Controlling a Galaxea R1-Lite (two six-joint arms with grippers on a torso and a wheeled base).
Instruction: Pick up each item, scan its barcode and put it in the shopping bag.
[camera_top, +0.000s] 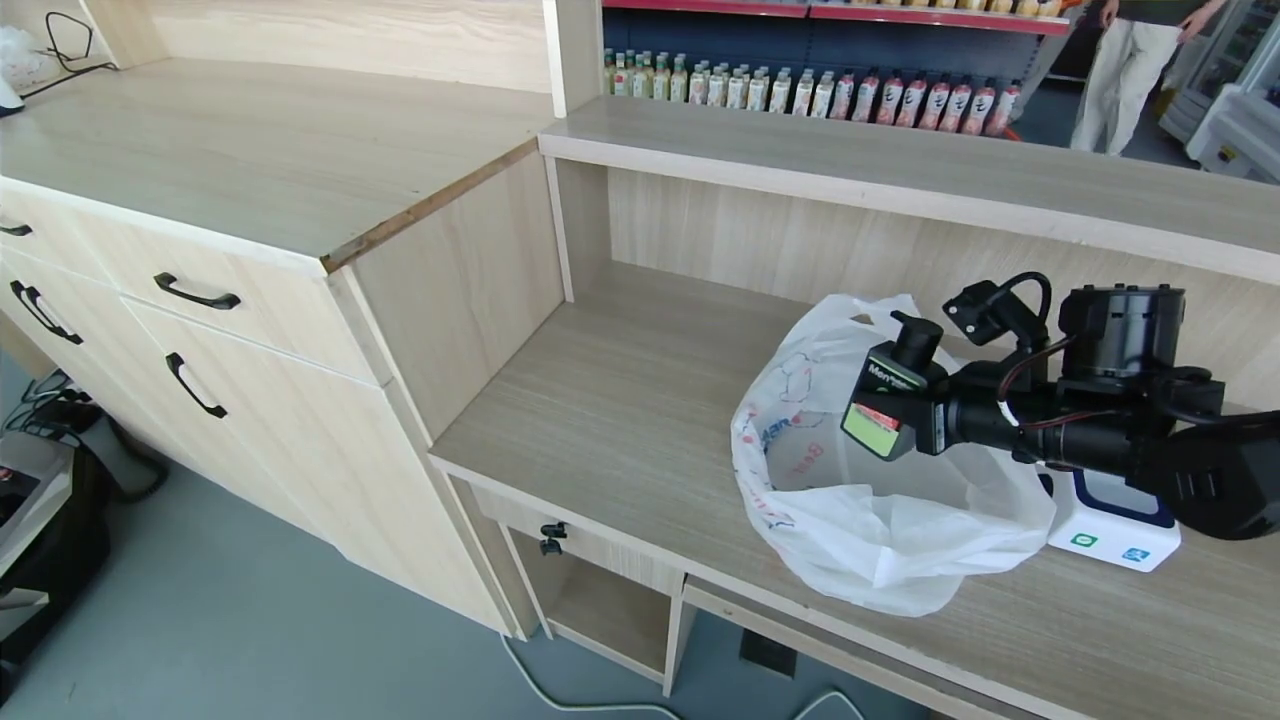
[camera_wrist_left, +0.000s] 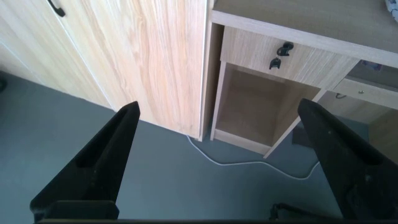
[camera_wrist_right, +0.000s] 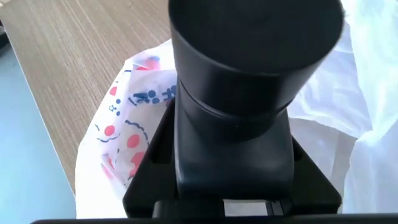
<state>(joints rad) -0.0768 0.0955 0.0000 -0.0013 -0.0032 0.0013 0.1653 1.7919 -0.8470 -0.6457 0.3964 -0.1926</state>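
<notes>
Black bottle held over the shopping bag

We see the right claw clamped on a black bottle with a green and red label, cap uppermost, just above the open mouth of the white shopping bag. The bag sits on the lower worktop near its front edge, and a white scanner box stands just beside it, toward the worktop's right end. The left claw hangs above the grey floor beside the wooden cabinet, fingers spread wide, holding nothing
</notes>
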